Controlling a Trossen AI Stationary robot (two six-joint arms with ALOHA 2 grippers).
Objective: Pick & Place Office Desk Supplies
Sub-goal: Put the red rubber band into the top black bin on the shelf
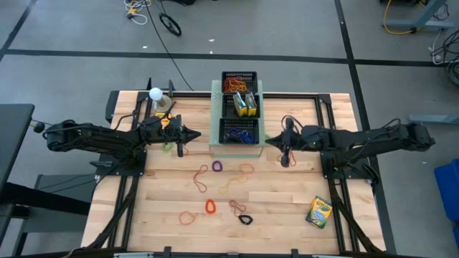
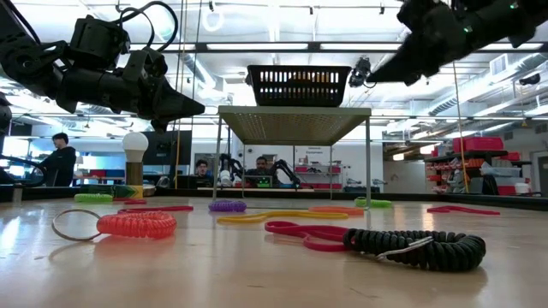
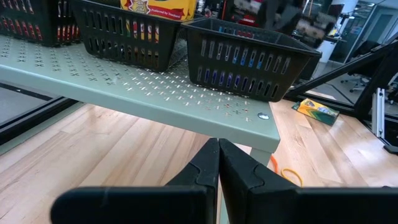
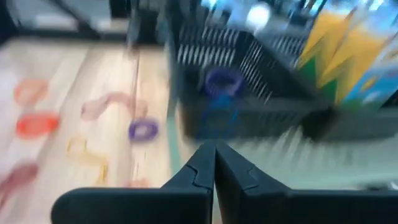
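Observation:
A pale-green perforated stand (image 1: 215,115) at the table's far middle carries three black mesh trays. The far tray (image 1: 239,77) holds red and orange bands, the middle tray (image 1: 244,104) crayon boxes, and the near tray (image 1: 239,132) blue and purple bands. Loose bands lie on the wood nearer the front: purple (image 1: 216,165), red (image 1: 201,178), orange (image 1: 210,206), black (image 1: 245,218). One crayon box (image 1: 319,212) lies flat at the near right. My left gripper (image 1: 197,135) hovers shut just left of the stand. My right gripper (image 1: 267,140) hovers shut just right of it. Neither holds anything.
A white ball on a stand (image 1: 155,94) is at the far left, behind my left arm. In the low view a coiled orange band (image 2: 137,224) and a coiled black one (image 2: 419,248) lie closest to the front edge. People sit in the room beyond the table.

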